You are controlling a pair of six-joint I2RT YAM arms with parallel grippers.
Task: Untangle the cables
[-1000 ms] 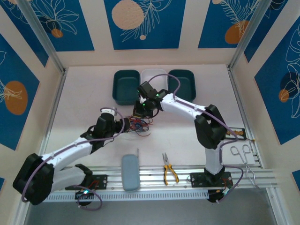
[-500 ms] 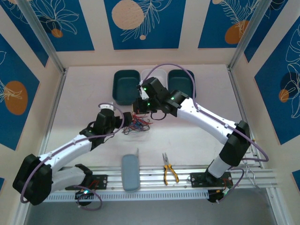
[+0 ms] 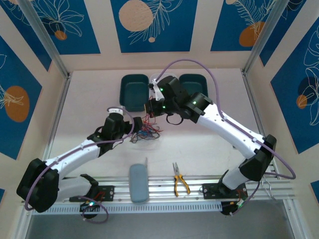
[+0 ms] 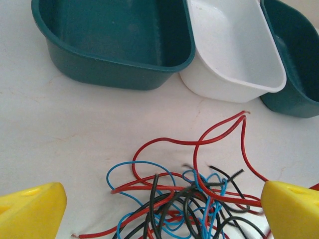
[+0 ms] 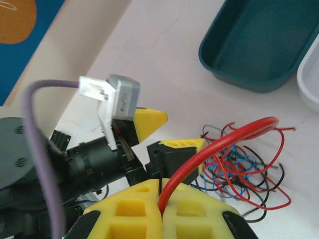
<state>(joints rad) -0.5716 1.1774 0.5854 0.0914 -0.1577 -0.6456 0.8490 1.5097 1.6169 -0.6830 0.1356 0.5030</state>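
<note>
Early days: right end effector [image 5: 160, 193] pinching one red cable [image 5: 224, 139], left end effector [image 4: 162, 211] wide over the cables [image 4: 199, 196], mostly knotted

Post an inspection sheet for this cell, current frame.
Surface: white table, faintly marked where bare.
Job's things: wires, red, black and blue, tangled in one heap; trays behind it, nothing seen inside.
Clutter: pliers and grey case by the near rail.
Grippers: left gripper open, fingers either side of the heap; right gripper shut on a red wire.
Cables: lilac arm cables, one along each arm.
Surroundings: blue floral panels.
</note>
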